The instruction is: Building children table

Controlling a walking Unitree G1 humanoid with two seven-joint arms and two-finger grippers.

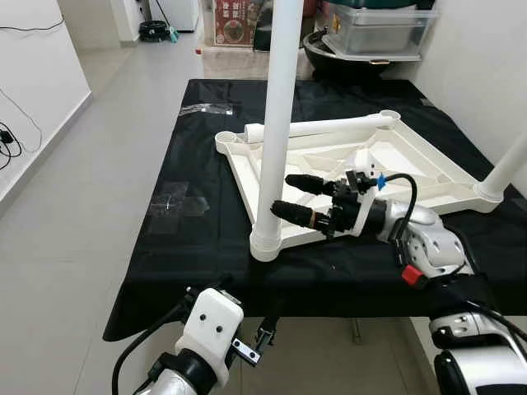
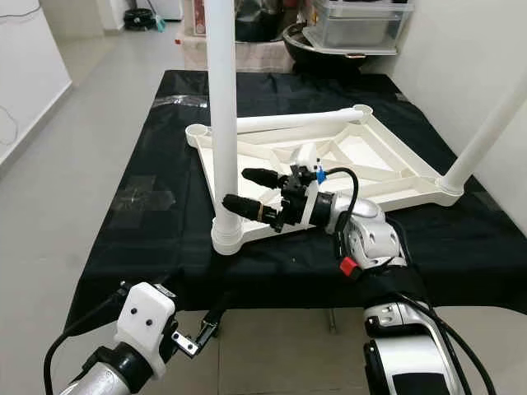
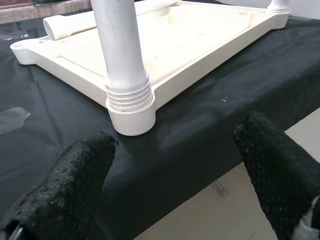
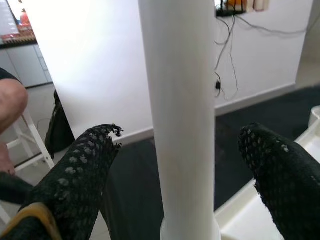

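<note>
The white table top (image 1: 387,160) lies upside down on a black cloth (image 1: 189,247) covering a table, with 1 white leg (image 1: 278,115) standing upright in its near-left corner socket, a second leg (image 1: 509,169) standing in the right corner, and a third leg (image 1: 329,126) lying loose along the far edge. The right gripper (image 1: 290,196) reaches in from the right, just beside the near-left leg, its 2 black fingers (image 4: 280,170) spread wide on either side of it without clasping it. The left gripper (image 3: 175,165) is held level, higher than the table top, at the near edge of the cloth, fingers wide apart and holding nothing.
</note>
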